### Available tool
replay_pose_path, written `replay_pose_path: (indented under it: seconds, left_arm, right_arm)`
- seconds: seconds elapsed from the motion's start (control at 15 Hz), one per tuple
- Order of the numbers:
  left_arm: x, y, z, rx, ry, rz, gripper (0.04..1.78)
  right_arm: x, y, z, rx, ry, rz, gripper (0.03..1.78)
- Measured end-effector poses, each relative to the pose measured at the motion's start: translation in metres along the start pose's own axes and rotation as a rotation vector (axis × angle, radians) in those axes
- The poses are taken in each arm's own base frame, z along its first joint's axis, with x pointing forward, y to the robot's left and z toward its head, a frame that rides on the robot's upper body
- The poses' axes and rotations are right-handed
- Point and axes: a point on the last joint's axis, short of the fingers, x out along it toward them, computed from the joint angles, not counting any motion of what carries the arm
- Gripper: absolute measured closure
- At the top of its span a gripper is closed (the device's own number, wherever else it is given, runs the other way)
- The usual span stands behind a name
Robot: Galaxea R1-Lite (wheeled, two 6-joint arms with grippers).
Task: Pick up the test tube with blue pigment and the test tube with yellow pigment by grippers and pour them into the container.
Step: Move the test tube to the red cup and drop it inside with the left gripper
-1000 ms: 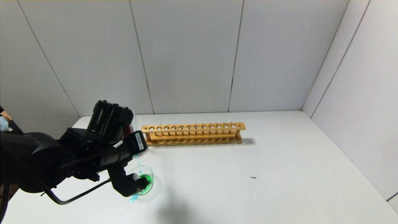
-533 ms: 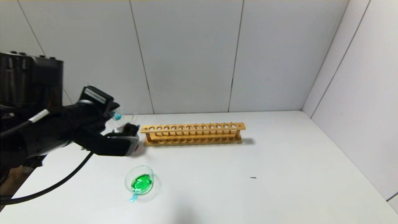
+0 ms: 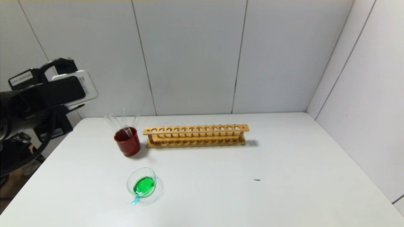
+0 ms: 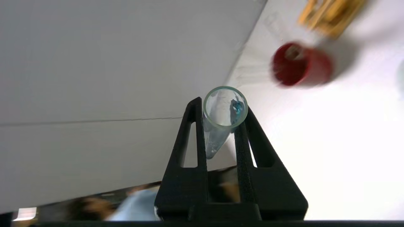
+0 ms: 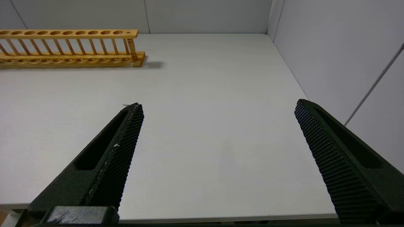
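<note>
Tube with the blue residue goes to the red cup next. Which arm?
Left. The left tool is shut on the tube, raised off the table's left side, the side where the red cup stands. The right tool is open and empty over the table's right part.
</note>
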Motion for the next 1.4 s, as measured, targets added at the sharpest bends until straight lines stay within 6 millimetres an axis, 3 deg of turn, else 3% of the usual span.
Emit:
replay_pose_path:
  seconds: [0.33,0.67,1.4]
  left_arm:
    - [0.016,0.009,0.004,-0.482,-0.106,-0.065,1.51]
    - [0.042,0.014,-0.010,-0.573,-0.147,-0.105,1.51]
    - [0.119,-0.004,-0.044,-0.723,-0.146,-0.179,1.51]
  right_arm:
    - [0.000,0.000,0.000,0.000,0.000,0.000,0.06]
    - [0.000,0.000,0.000,0.000,0.000,0.000,0.06]
    - [0.000,0.000,0.000,0.000,0.000,0.000,0.06]
